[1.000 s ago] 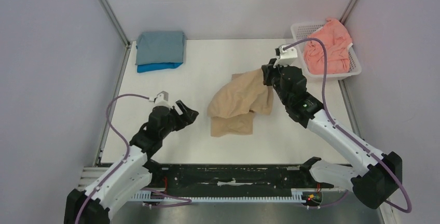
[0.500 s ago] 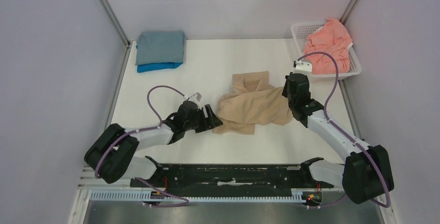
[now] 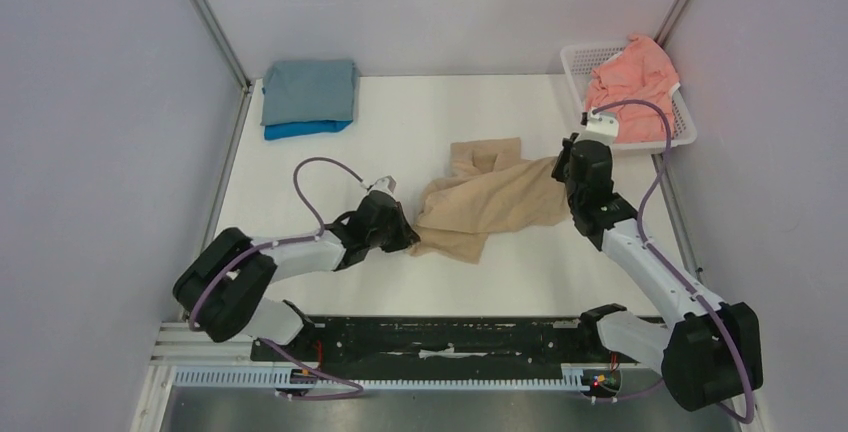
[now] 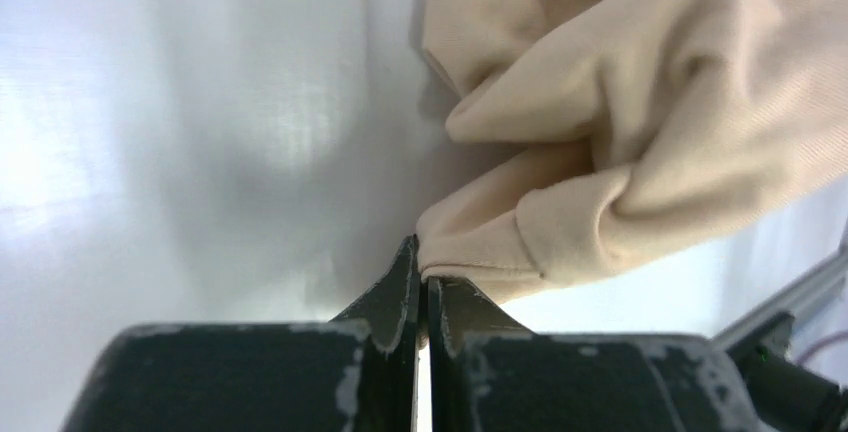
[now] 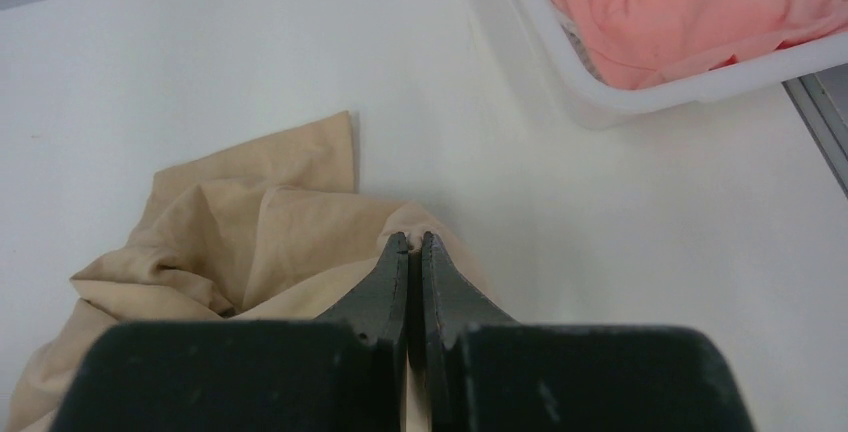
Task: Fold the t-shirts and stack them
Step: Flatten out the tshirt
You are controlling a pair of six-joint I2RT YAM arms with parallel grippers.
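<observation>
The tan t-shirt (image 3: 490,202) lay crumpled at the middle of the bench (image 3: 420,112), stretched between the two arms. Its near-left hem was pinched in the closed left end effector (image 4: 420,274), and a fold at its right edge was clamped in the closed right end effector (image 5: 415,244). The step in hand was judged to be spreading the shirt flat for folding. An even, low pull apart was thought best, so that the bunched middle layers would be drawn out. The thin left pinch was judged liable to slip under a sharp tug. At far left the grey-blue t-shirt (image 3: 308,90) was stacked on the bright blue t-shirt (image 3: 300,130). At far right the salmon-pink t-shirt (image 3: 632,80) lay in the basket (image 3: 575,57).
</observation>
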